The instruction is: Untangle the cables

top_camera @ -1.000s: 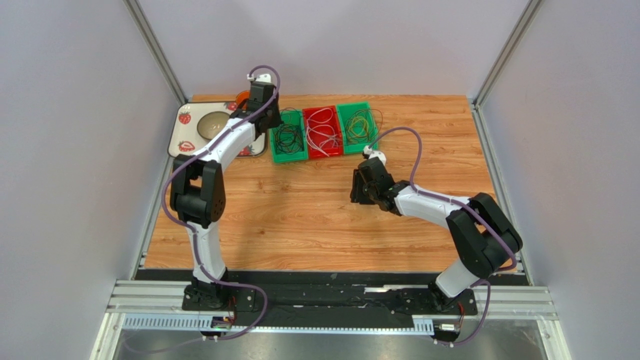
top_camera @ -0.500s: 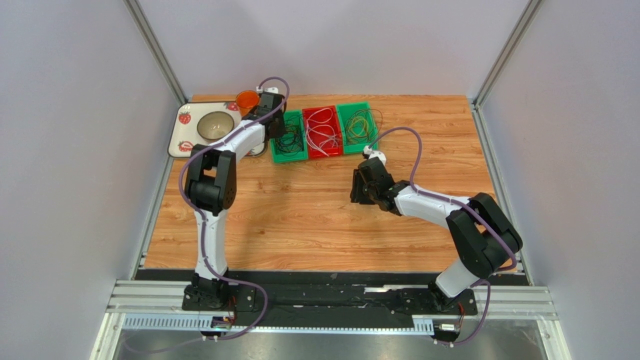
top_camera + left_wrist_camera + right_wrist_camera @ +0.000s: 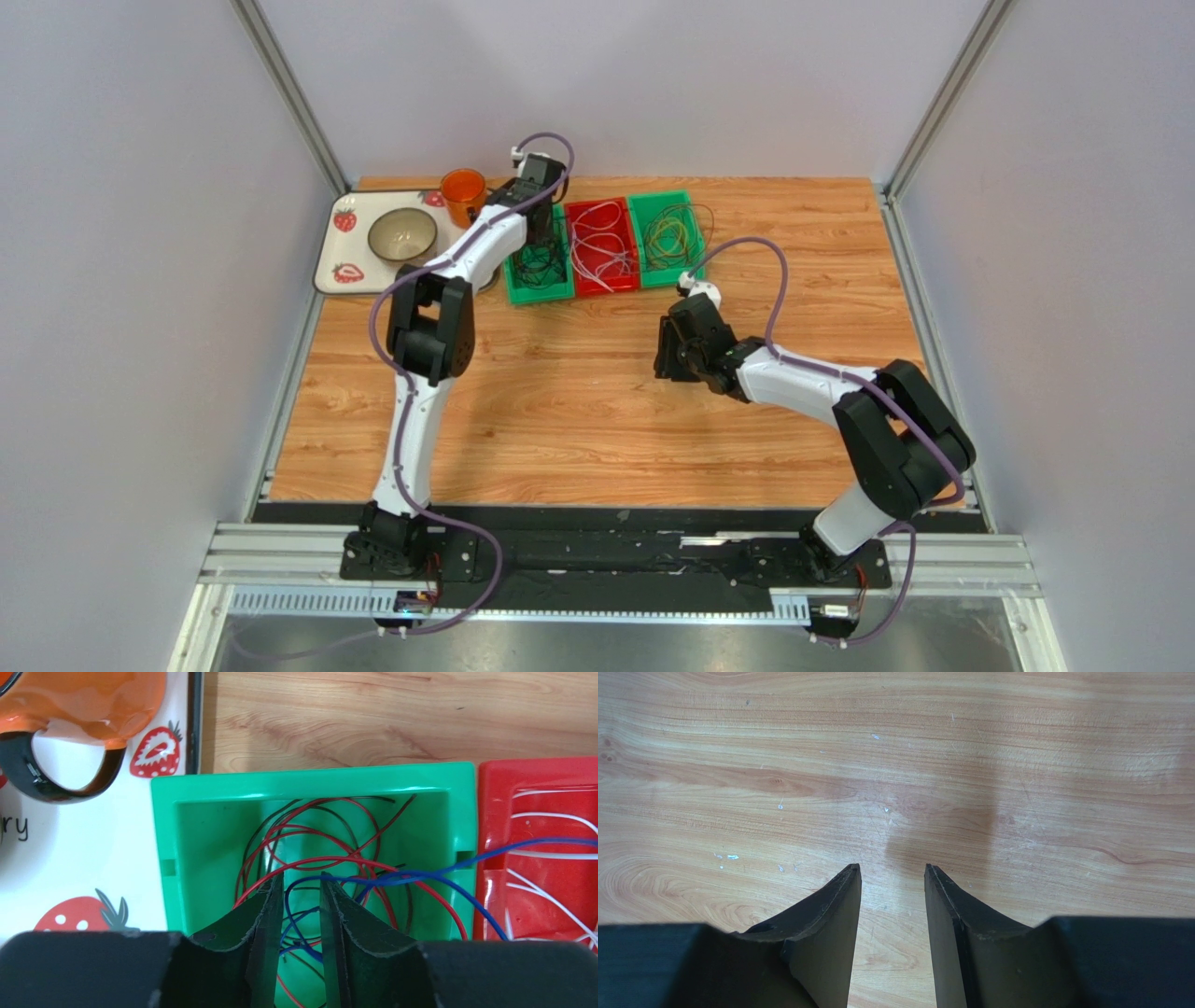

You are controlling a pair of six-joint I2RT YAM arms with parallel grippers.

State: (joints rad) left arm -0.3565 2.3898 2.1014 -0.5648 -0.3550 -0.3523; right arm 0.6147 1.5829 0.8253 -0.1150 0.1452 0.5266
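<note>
The cables lie in three bins at the back of the table. The left green bin (image 3: 514, 289) (image 3: 210, 840) holds tangled red (image 3: 316, 829), black (image 3: 260, 840) and blue (image 3: 421, 875) wires. The blue wire runs over the bin's edge into the red bin (image 3: 603, 280) (image 3: 491, 784), which holds white wires (image 3: 547, 815). The right green bin (image 3: 643, 210) holds green and yellowish wires. My left gripper (image 3: 537, 252) (image 3: 300, 880) is open, its fingers down in the left green bin with a blue loop between them. My right gripper (image 3: 673, 357) (image 3: 892, 871) is open and empty over bare wood.
A white strawberry-print tray (image 3: 344, 266) (image 3: 70, 861) stands left of the bins, with a bowl (image 3: 401, 233) and an orange cup (image 3: 462, 188) (image 3: 84, 700). Grey walls close in the left, back and right sides.
My left arm has swung right from over the tray and cup and stretched out over the left green bin. The right arm has not moved.
</note>
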